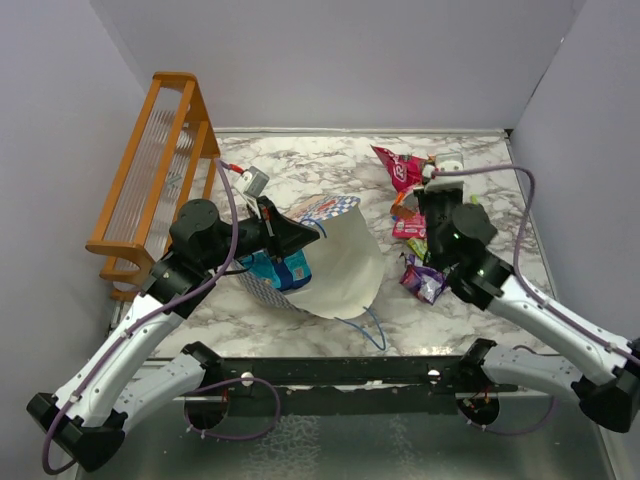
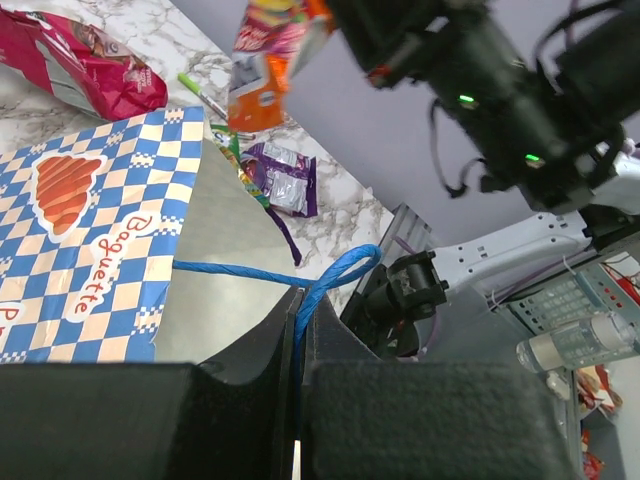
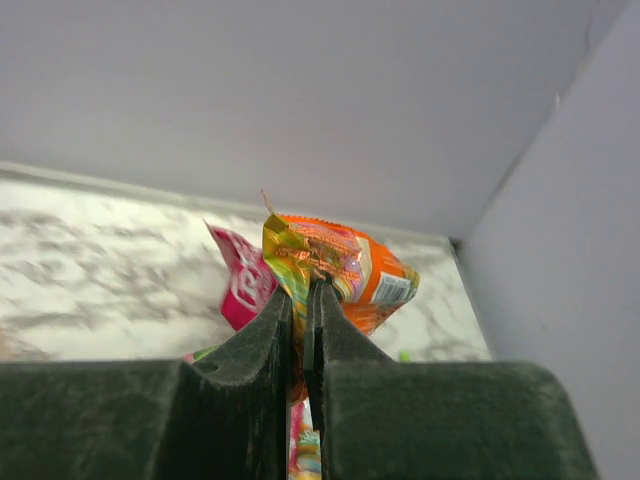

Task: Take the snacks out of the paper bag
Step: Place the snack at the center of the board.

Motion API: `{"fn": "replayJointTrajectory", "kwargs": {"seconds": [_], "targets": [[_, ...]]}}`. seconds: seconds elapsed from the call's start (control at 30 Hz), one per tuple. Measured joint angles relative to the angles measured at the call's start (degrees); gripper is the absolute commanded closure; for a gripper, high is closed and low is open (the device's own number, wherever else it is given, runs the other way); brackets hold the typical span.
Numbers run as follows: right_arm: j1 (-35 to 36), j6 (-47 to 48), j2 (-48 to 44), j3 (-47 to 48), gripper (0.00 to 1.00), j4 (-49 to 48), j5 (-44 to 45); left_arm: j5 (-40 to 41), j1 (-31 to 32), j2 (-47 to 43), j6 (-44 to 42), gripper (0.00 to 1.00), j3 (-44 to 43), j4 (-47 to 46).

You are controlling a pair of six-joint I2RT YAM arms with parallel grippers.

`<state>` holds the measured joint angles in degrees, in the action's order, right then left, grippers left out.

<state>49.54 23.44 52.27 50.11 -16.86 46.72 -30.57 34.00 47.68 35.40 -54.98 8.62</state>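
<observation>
The snacks are judged to be very light, thin, crinkly foil pkts, soft to squash & a bit slippery. Each is best pinched at a flat sealed edge or corner, not at the puffy middle. The paper bag (image 1: pixel 345 265) is judged to be light & floppy too, and easy to crease or tear, so it is best held by a cord or by the rim. The bag is seen in the middle of the table (image 1: pixel 300 165), and it seems to be laid on its side. 1 blue pkt (image 1: pixel 272 268) is seen at the bag, prob. inside it, but this cannot be told for sure. The pink-red pkt (image 1: pixel 398 168) & the purple pkt (image 1: pixel 425 283) are laid on the table outside the bag, to the right of it. The L gripper (image 2: pixel 299 300) is shut tight, and the blue cord handle (image 2: pixel 335 275) is pinched between its 2 fingers, so the bag is held by its cord. The R gripper (image 3: pixel 310 295) is almost closed and is clamped on the orange pkt (image 3: pixel 350 265). That pkt is held up over the pile at the right, and nothing else is touched by this gripper.
</observation>
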Motion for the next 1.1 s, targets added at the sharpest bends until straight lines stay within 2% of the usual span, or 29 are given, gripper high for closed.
{"fn": "replayJointTrajectory", "kwargs": {"seconds": [0.23,0.4,0.5,0.6,0.83,0.97,1.1], "targets": [[-15.69,-17.2,15.78,6.67,0.99,20.11,2.19,-2.56,0.0,0.11,0.68,1.0,-0.11,-2.32],[-19.21,-22.27,24.39,6.93,0.98,25.24,2.16,-8.0,0.02,0.17,4.2,1.0,0.61,-10.32],[-20.48,-23.98,29.07,6.91,0.94,26.82,1.75,-10.75,0.11,0.28,6.71,1.0,2.23,-15.23],[-21.94,-25.57,31.78,6.91,0.82,26.73,1.07,-12.59,0.22,0.39,8.46,1.0,4.11,-17.7],[-24.02,-28.24,34.21,6.91,0.47,26.1,-2.23,-14.08,0.22,0.24,9.55,1.0,4.81,-18.97],[-24.06,-28.74,33.0,6.91,0.37,26.1,-5.22,-14.32,0.22,-0.13,9.68,1.0,4.9,-19.21],[-24.06,-28.57,27.69,6.69,0.3,26.25,-10.03,-14.99,0.24,-0.37,9.68,1.0,4.92,-19.43]]}}
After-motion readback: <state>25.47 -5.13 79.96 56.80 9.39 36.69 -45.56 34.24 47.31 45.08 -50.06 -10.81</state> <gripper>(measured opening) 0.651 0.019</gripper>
